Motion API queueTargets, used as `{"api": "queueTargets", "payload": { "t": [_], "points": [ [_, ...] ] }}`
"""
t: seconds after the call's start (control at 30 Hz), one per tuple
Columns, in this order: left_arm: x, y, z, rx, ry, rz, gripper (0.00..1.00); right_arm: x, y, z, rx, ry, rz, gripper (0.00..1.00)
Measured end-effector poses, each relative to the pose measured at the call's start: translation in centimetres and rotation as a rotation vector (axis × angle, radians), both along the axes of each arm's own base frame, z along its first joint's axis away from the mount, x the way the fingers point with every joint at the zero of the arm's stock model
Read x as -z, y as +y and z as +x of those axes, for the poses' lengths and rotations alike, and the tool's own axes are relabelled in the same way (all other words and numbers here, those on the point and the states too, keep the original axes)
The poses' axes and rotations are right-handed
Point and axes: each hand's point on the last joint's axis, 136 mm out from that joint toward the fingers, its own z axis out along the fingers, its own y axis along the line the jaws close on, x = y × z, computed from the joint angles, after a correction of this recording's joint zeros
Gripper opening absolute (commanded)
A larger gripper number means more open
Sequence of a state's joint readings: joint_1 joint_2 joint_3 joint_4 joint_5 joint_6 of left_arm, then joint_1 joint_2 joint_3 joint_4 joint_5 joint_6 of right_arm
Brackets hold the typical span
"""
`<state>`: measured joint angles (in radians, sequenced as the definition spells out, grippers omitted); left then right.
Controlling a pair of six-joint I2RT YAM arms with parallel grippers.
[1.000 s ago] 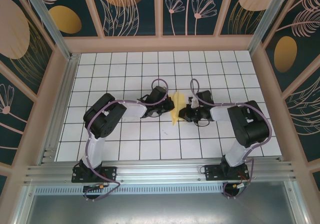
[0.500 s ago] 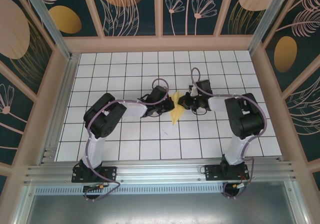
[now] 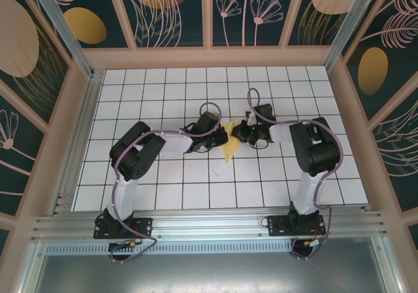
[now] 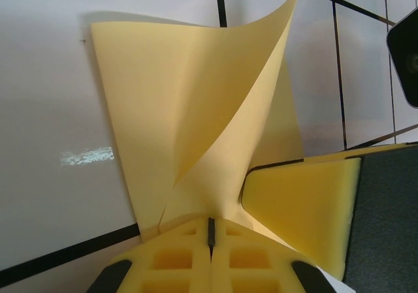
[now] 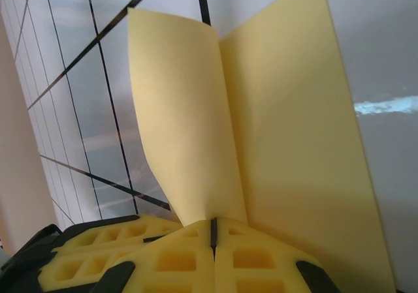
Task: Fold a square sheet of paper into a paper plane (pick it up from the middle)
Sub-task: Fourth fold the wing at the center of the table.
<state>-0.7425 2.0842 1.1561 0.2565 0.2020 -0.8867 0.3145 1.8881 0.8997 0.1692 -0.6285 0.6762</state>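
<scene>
Mid-table, both arms are reaching inward over the white grid table (image 3: 163,175) and meeting nose to nose at the sheet of paper (image 3: 228,151). The left gripper (image 3: 220,137) is coming in from the left and the right gripper (image 3: 240,135) from the right. From above, the pale yellow sheet is showing as a narrow, partly folded shape. Its wider end is tucked between the two grippers and its thinner end is pointing toward the arm bases. On the left wrist camera, the left gripper's yellow foam pads (image 4: 176,260) are pressing tight together, clamping the sheet at the seam between them. One layer is lying flat on the tiles, running away from the pads. A second flap is lifting off it and curling upward, with its far corner rising toward the top right. A pad of the right gripper (image 4: 300,205) is sitting just beside that pinch, against the paper. On the right wrist camera, the right gripper's own pads (image 5: 255,260) are likewise pressing closed, nipping the paper where a crease is running down into the seam. Left of the crease a flap is standing up and bowing over. Right of it a broader panel is slanting away across the tabletop. Dark grid lines are showing past the paper on the left.
</scene>
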Motion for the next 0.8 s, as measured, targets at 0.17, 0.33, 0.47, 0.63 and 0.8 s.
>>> {"api": "queueTargets", "payload": {
  "t": [0.17,0.33,0.47,0.63,0.8],
  "points": [
    [0.0,0.0,0.0,0.003,-0.003,0.002,0.0,-0.5,0.2,0.5,0.002,-0.012,0.006,0.05],
    [0.0,0.0,0.0,0.01,-0.007,0.004,0.0,-0.2,0.3,1.3,0.007,-0.015,0.001,0.04],
    [0.0,-0.1,0.0,0.019,-0.013,0.007,0.0,0.4,0.1,2.3,0.033,-0.008,-0.029,0.04],
    [0.0,-0.1,-0.2,0.038,-0.02,0.014,0.0,0.4,-0.8,4.0,0.092,-0.014,-0.066,0.04],
    [0.0,-0.2,-0.3,0.059,-0.028,0.017,0.0,0.6,-1.2,5.0,0.127,0.005,-0.077,0.03]
  ]
}}
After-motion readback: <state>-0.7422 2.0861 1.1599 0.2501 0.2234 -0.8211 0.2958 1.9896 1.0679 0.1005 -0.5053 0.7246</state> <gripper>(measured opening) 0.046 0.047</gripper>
